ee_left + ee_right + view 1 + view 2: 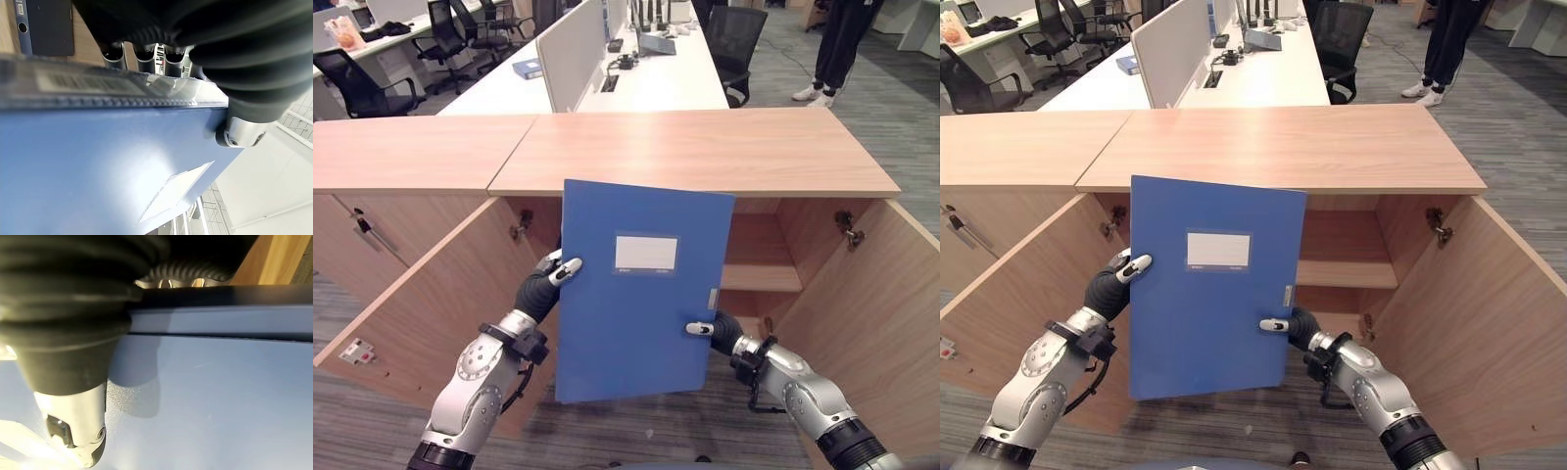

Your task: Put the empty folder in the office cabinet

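Folder (636, 294) looks stiff, light and slick to me, a flat blue box file held upright before the open cabinet (759, 250). My left hand (548, 284) pinches one long edge, thumb on the face, fingers (142, 56) behind; my right hand (720, 331) steadies the opposite edge lower down. Edges are the right hold. Only the left wrist view shows its spine pocket beside the fingers; the head views show the shelf (759, 277) beyond.

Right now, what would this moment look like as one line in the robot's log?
stage: carrying | blue folder: upright before open cabinet | left hand: pinching left edge | right hand: steadying right edge | folder not yet inside
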You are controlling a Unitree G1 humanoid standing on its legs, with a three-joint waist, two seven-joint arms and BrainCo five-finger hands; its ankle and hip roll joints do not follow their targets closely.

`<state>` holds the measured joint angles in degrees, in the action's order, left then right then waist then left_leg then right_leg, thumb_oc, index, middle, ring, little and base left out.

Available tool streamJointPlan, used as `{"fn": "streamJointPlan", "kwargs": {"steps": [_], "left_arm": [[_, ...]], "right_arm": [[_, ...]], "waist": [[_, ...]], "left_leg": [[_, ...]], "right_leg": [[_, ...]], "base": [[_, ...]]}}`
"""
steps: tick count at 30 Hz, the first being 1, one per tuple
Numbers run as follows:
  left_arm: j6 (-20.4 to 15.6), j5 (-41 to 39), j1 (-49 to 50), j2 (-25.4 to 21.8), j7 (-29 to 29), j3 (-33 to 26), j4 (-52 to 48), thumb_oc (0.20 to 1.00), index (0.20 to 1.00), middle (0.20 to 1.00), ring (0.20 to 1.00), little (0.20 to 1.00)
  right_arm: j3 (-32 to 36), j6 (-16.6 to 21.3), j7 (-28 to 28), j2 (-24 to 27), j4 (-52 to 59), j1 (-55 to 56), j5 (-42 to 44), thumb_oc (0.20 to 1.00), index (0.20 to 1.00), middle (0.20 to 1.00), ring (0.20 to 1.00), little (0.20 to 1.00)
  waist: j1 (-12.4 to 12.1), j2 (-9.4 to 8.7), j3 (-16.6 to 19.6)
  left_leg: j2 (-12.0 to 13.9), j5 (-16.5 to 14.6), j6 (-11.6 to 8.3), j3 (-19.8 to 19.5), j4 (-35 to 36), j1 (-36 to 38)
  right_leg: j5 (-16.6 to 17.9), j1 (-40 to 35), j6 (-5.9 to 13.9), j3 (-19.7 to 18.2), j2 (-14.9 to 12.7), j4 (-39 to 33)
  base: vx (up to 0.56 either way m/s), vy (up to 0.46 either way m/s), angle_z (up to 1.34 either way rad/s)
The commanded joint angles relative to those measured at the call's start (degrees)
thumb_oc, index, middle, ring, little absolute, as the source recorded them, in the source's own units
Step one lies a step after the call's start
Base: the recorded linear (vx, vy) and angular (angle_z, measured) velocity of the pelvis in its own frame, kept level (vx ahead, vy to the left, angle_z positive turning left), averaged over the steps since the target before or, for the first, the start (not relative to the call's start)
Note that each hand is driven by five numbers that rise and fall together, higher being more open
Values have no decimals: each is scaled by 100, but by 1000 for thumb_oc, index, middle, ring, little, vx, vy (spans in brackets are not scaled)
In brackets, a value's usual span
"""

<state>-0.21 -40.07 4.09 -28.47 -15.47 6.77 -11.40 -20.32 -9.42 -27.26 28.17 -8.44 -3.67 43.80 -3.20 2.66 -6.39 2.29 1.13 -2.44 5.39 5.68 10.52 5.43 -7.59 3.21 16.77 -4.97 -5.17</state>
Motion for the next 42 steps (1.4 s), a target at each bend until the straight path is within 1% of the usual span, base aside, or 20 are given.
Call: {"fn": "streamJointPlan", "kwargs": {"steps": [1, 6, 17, 25, 27, 35, 42], "left_arm": [[-169, -144, -322, -193, -642, 449, -421, 200, 200, 200, 200, 200], [-166, -115, -280, -171, -674, 304, -420, 200, 200, 200, 200, 200], [-129, -66, -209, -77, -734, 184, -407, 200, 200, 200, 200, 200], [-97, -72, -198, -9, -707, 100, -367, 200, 200, 200, 200, 200], [-111, -55, -195, 35, -651, 60, -311, 200, 200, 200, 200, 200], [-144, -64, -261, 122, -543, 37, -239, 200, 200, 200, 200, 200], [-148, -61, -324, 156, -515, 41, -192, 200, 200, 200, 200, 200]], "right_arm": [[-73, 157, -143, -246, 495, -863, 63, 1000, 1000, 1000, 1000, 1000], [79, 151, -148, -246, 356, -773, -75, 1000, 1000, 1000, 1000, 1000], [269, 151, -120, -369, 180, -678, -268, 1000, 1000, 1000, 1000, 1000], [546, 218, 114, -478, -253, -641, -471, 1000, 1000, 1000, 1000, 1000], [709, 265, 287, -580, -520, -635, -522, 1000, 1000, 1000, 1000, 1000], [834, 294, 454, -707, -843, -642, -557, 1000, 1000, 1000, 1000, 1000], [895, 321, 549, -711, -1213, -678, -667, 1000, 1000, 1000, 1000, 1000]], "waist": [[-6, -248, 86], [-12, -251, 90], [-13, -244, 99], [-12, -234, 113], [-5, -234, 117], [-5, -235, 113], [-18, -242, 121]], "left_leg": [[320, -310, -414, -115, -68, -9], [320, -314, -416, -129, -68, -15], [306, -328, -400, -143, -68, -5], [295, -344, -390, -165, -68, -12], [286, -360, -381, -163, -68, 2], [268, -377, -366, -188, -68, 5], [259, -390, -360, -195, -68, 15]], "right_leg": [[-692, -432, 611, -172, -443, 97], [-696, -428, 606, -170, -441, 96], [-711, -456, 599, -159, -439, 93], [-715, -454, 601, -152, -437, 85], [-719, -468, 601, -152, -444, 82], [-727, -476, 603, -155, -445, 89], [-731, -491, 607, -144, -443, 89]], "base": [[0, 0, 0], [0, 0, 0], [0, 0, 0], [3, 1, 0], [20, 4, 9], [3, 0, 2], [0, 0, 0]]}}
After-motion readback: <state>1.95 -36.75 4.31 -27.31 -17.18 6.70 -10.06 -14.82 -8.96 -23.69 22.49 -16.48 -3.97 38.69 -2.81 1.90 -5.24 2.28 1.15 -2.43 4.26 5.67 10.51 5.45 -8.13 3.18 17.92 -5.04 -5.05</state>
